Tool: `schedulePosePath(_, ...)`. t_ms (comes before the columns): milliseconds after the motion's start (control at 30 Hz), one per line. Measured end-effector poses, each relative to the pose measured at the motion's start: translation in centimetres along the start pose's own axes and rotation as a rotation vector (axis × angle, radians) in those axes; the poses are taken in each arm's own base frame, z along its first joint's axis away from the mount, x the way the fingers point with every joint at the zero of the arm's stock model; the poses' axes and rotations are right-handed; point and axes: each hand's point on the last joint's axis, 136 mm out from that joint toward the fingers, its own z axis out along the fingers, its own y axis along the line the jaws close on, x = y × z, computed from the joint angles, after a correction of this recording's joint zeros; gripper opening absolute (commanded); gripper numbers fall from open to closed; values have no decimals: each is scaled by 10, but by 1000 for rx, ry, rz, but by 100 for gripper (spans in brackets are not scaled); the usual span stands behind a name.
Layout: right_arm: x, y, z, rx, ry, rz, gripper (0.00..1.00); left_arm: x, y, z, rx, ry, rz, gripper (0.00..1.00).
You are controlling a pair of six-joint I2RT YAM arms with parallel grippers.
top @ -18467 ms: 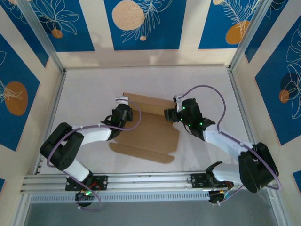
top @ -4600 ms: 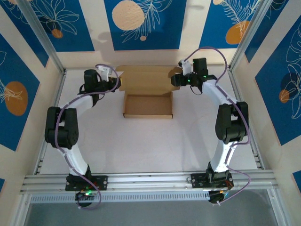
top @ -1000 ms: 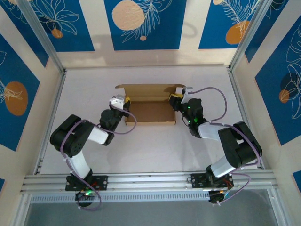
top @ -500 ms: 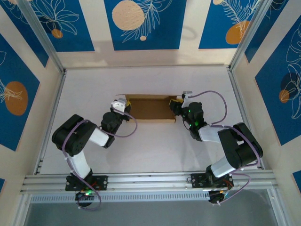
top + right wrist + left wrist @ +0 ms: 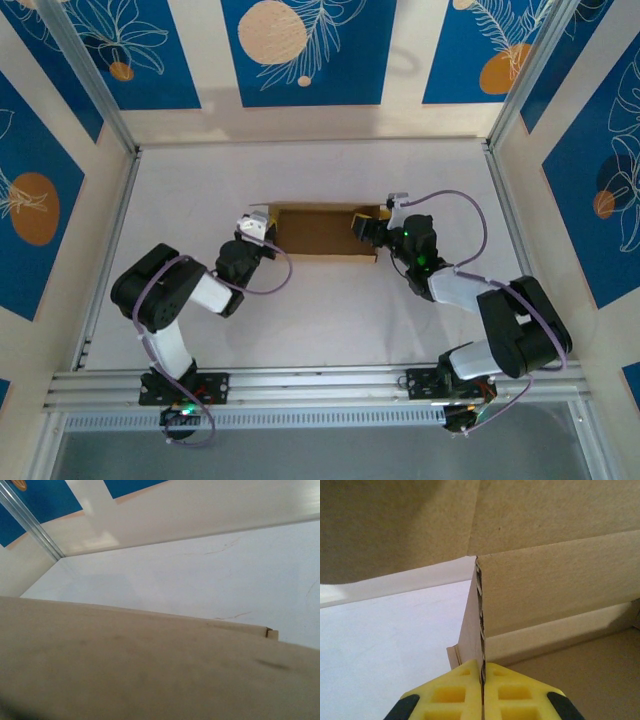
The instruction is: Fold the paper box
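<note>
Since a second ago the back flap that stood open behind the tray has not come down over it, so the paper box (image 5: 320, 232) still reads from above as an open brown tray, and the right arm's elbow has swung outward. That box sits near the middle of the white table (image 5: 320, 320), long side running left to right, with an arm at each short end. At its left end the left gripper (image 5: 264, 222) is clenched on the cardboard: from the left wrist camera the two yellow pads (image 5: 455, 692) are pressed together with the raw edge of an upright side wall pinched between them, a brown panel hanging overhead and bare table off to the left of that wall. At the right end the right gripper (image 5: 366, 228) is right against the box's corner, but from above I can't make out how its jaws stand, and its own camera shows no fingers, just a broad sweep of blurred cardboard very close below the lens with a small notched tab at its far edge and the pale table beyond. So I cannot tell whether it is gripping or has let go. The lid is neither seated nor lying on top; it is not lowered, and the box is still open.
</note>
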Motion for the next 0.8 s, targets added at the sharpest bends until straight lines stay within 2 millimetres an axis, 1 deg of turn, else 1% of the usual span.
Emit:
schedulePosePath(100,2,1,-2,-3,14,9,85,2,-3,-2,2,6,1,5)
schedulePosePath(167,2,2,-4,-5,19,16,90,2,-3,-2,0,6,2,4)
schedulePosePath(267,-2,6,-9,-15,15,22,96,2,-4,-2,-2,6,1,3)
schedulePosePath(367,-7,11,-18,-32,7,24,100,2,-4,-2,-5,7,-5,3)
schedulePosePath(467,-6,17,-25,-50,25,25,99,3,-4,-3,-6,11,-9,3)
schedulePosePath(567,2,25,-32,-69,63,26,100,4,-3,-2,-12,16,-16,2)
schedulePosePath(667,15,30,-43,-80,108,51,100,7,-2,-2,-19,27,-20,2)
schedulePosePath(800,34,37,-61,-90,167,99,97,7,-3,-1,-19,28,-20,2)
